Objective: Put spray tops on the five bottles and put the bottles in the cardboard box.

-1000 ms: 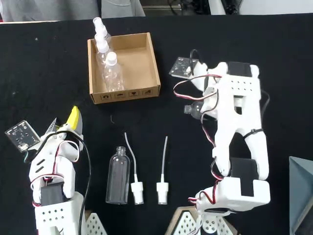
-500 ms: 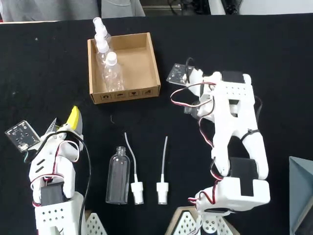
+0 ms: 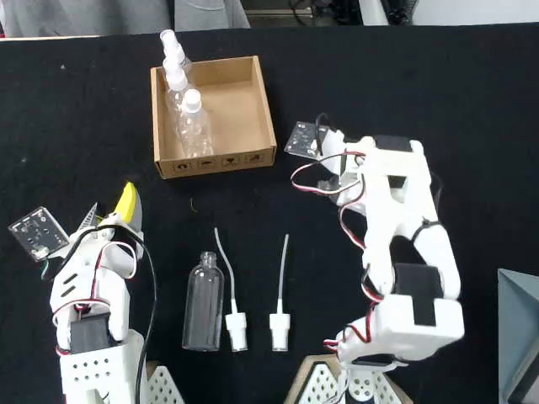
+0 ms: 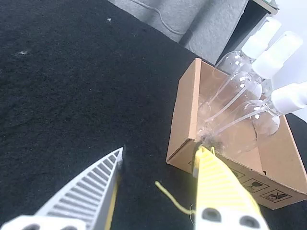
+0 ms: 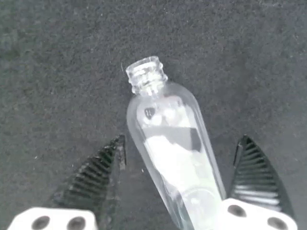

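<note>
A clear bottle (image 5: 168,143) without a top lies on the black cloth between the spread fingers of my right gripper (image 5: 182,141), which is open and holds nothing. From above, that bottle's neck (image 3: 325,185) peeks out from under the right arm, right of the cardboard box (image 3: 263,109). Three bottles with white spray tops (image 3: 192,122) lean inside the box's left side. Another topless bottle (image 3: 203,299) lies near the front, with two loose spray tops (image 3: 236,320) (image 3: 280,324) beside it. My left gripper (image 3: 109,210) (image 4: 158,155) stands open at the front left, facing the box (image 4: 184,124).
A grey object (image 3: 518,328) sits at the right edge of the table. The arm bases stand at the front edge. Black cloth lies bare between the box and the loose spray tops.
The right arm has lowered over the lying bottle. The left arm, the box and the other items have not moved.
</note>
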